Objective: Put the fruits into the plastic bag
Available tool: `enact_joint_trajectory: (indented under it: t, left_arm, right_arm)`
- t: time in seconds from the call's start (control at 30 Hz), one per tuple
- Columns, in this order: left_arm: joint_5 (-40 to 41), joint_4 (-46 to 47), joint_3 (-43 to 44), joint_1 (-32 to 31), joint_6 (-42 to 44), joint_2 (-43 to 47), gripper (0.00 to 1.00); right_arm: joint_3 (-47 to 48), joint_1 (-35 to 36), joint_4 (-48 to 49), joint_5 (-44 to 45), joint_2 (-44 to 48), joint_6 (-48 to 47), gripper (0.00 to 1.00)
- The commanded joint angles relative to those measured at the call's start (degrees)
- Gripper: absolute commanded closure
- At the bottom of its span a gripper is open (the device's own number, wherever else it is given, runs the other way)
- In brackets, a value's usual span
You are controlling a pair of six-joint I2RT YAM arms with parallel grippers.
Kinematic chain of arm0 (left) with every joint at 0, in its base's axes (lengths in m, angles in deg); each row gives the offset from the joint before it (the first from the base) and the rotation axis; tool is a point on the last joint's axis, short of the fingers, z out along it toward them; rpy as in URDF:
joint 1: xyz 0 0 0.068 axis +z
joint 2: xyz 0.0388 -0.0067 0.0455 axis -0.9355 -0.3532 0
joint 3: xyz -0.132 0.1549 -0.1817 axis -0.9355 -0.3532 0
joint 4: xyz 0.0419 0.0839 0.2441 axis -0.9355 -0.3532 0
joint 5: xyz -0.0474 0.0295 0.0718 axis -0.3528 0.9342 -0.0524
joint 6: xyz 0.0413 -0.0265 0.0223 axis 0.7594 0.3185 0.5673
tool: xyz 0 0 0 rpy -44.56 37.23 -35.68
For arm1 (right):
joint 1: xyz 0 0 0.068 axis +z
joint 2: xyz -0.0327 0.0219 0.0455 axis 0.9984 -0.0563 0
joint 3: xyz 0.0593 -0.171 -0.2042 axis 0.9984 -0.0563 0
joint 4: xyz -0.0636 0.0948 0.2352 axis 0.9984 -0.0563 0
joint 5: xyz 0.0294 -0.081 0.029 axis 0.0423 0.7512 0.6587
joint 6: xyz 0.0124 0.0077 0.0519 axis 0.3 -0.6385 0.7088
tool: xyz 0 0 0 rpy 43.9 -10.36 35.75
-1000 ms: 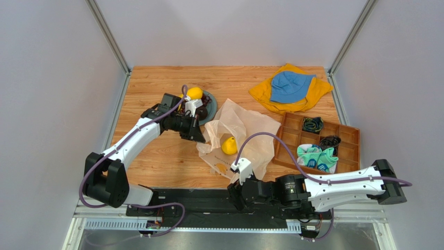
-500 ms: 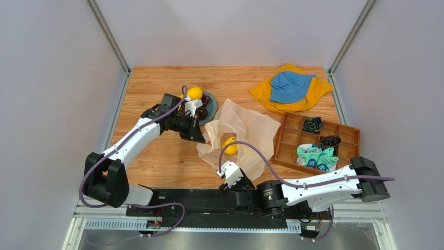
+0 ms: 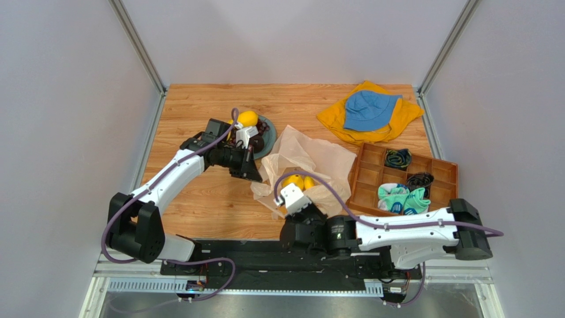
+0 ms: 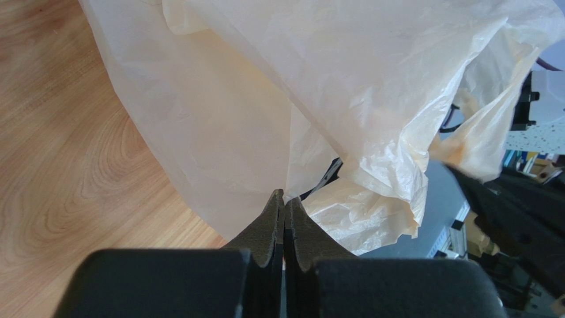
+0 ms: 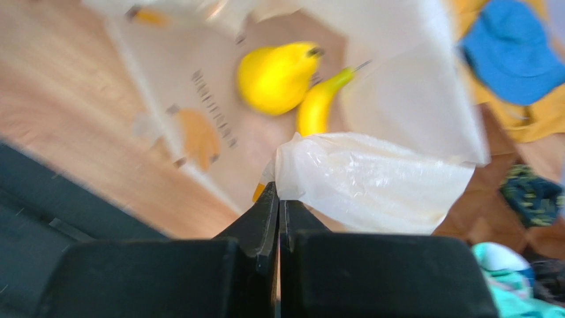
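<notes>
Task partly done. Plastic bag (image 3: 315, 162) lies mid-table w/ both arms at it. Left gripper (image 4: 284, 202), jaws pressed together, pinches bag's left edge; right gripper (image 5: 278, 192), also clamped, pinches a fold of its near edge. In the bag: roundish yellow fruit (image 5: 275, 76) & banana (image 5: 317, 109). Left to do: second yellow fruit (image 3: 248, 118) & dark fruits (image 3: 257, 142), both on plate (image 3: 272, 142) beside the bag
</notes>
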Motion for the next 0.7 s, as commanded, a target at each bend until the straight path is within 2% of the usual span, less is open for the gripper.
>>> enact_joint_trajectory:
  t: [0.0, 0.07, 0.13, 0.27, 0.33, 0.5, 0.67]
  left_arm:
    - [-0.6, 2.0, 4.1, -0.5, -2.8, -1.4, 1.0]
    - [1.3, 1.9, 8.3, -2.2, -4.0, -2.0, 1.0]
    - [2.3, 1.4, 13.6, -3.3, -5.1, -3.0, 1.0]
    - [2.4, 1.4, 22.5, -4.7, -7.4, -7.1, 1.0]
    - [2.8, 1.5, 27.4, -4.9, -8.4, -8.5, 1.0]
    - [2.7, 3.1, 34.6, -4.9, -10.9, -13.1, 1.0]
    - [2.4, 4.9, 36.6, -4.9, -12.2, -17.4, 1.0]
  right_arm:
    - [4.8, -9.0, 8.0, 7.9, 8.9, -16.0, 1.0]
    - [5.2, -16.0, 15.5, 4.5, 14.7, -23.9, 1.0]
    - [6.1, -22.8, 21.7, 1.2, 18.2, -27.8, 1.0]
    - [8.8, -33.0, 25.8, -9.2, 23.6, -32.5, 1.0]
    - [10.5, -37.0, 25.7, -11.1, 24.0, -33.2, 1.0]
    - [10.6, -42.0, 24.0, -13.1, 22.3, -32.8, 1.0]
    - [8.9, -45.4, 22.5, -14.3, 22.3, -30.1, 1.0]
